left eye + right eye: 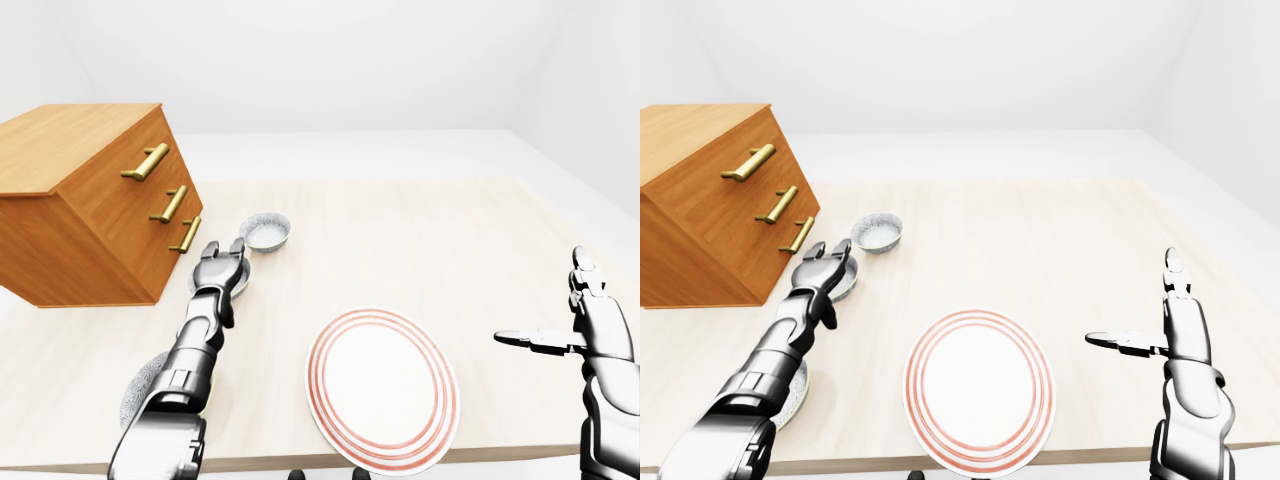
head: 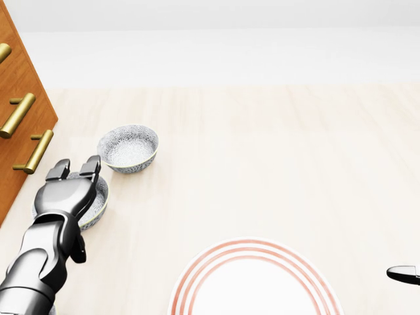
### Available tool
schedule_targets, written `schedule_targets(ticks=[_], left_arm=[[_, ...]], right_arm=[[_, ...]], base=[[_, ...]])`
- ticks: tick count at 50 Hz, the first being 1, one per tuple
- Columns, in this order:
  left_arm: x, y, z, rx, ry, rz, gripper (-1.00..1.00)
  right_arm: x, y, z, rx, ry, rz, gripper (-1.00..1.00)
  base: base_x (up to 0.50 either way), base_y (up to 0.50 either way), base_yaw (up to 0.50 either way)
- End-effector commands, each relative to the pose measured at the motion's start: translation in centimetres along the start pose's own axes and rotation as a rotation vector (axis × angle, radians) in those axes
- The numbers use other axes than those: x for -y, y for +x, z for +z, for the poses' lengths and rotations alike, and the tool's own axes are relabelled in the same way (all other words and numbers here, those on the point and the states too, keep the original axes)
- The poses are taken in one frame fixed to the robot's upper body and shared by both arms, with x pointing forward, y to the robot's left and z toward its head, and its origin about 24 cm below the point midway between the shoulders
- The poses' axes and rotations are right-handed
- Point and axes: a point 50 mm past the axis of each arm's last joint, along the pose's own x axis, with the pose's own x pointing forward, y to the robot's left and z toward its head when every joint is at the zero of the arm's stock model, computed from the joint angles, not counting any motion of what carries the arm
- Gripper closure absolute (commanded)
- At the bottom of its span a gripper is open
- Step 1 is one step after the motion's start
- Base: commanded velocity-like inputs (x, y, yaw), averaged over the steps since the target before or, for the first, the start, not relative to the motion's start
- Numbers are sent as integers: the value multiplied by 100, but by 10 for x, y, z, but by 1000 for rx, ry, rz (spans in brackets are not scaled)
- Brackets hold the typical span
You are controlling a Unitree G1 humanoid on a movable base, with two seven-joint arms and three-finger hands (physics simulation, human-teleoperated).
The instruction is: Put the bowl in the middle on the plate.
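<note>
No writing, brand or label can be read on anything in these views.

Three bowls stand in a row on the table (image 1: 400, 215), the row running from the top of the left-eye view down toward its lower left. The far bowl (image 2: 128, 148) sits upright with its mouth up, patterned grey and white, just beside the drawers' corner. The middle bowl (image 2: 97, 203) is next down the row, also upright, mouth up; being round, it has no long axis to speak of. Most of it is hidden under the left hand (image 2: 73, 169). The near bowl (image 1: 795, 392) shows only as a patterned edge behind the left forearm, near the table's bottom edge.

The left hand reaches over the middle bowl with its fingers spread apart and pointing toward the top of the head view; whether they touch the rim cannot be told. They are not closed round it.

The plate (image 1: 382, 389), white with red rings, lies flat near the table's bottom edge, to the right of the middle bowl and well apart from it.

The right hand (image 1: 560, 315) hangs at the right of the left-eye view, fingers apart, one pointing up and one pointing left, holding nothing.

The wooden drawers (image 1: 95, 200) with three brass handles (image 1: 168, 204) stand at the left.
</note>
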Motion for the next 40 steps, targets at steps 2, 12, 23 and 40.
schedule_targets(ticks=[2,12,23,40], left_arm=[[-1,-1,-1,1,7,-21,-100],[3,-2,-1,-1,6,-35,-100],[5,-1,2,4,12,-42,-100],[6,-1,2,5,12,-49,-100]], right_arm=[[0,0,-1,-3,0,-1,-100],[1,-2,3,14,-4,-1,-100],[1,0,1,5,-1,-1,-100],[0,0,-1,-2,3,-1,-100]], base=[[0,0,0],[0,0,0],[0,0,0],[0,0,0]])
